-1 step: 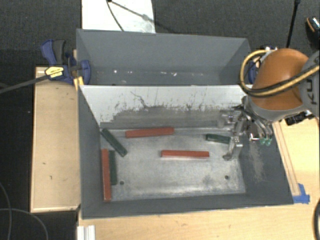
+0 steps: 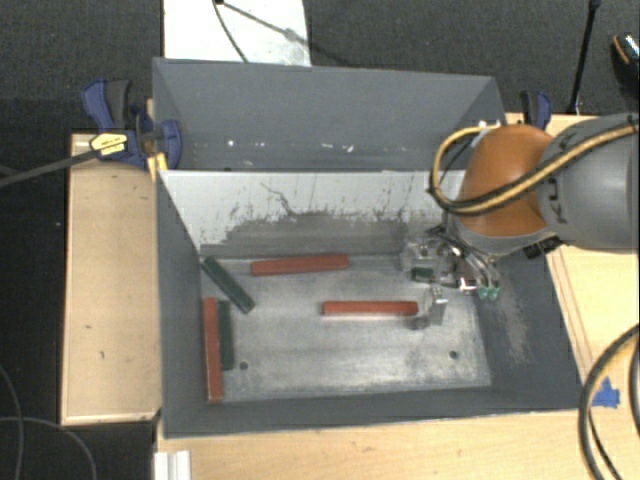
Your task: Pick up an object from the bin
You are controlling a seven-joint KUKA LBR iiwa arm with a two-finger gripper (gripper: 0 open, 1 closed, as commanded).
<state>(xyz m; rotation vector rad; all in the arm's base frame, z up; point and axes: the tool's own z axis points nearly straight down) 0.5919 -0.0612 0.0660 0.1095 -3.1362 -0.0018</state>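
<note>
My gripper [image 2: 432, 313] hangs low over the right part of the bin floor, its fingertip at the right end of a flat red stick [image 2: 368, 309] that lies across the middle of the floor. Whether that stick sits between the fingers I cannot make out. A second red stick [image 2: 299, 265] lies farther back, parallel to the first, near the foot of the back wall.
At the left wall a third red stick [image 2: 212, 349] lies lengthwise with a dark green stick [image 2: 226, 336] alongside it. Another dark green stick [image 2: 227, 283] lies slanted at the back left. The arm and its orange cover reach in from the right.
</note>
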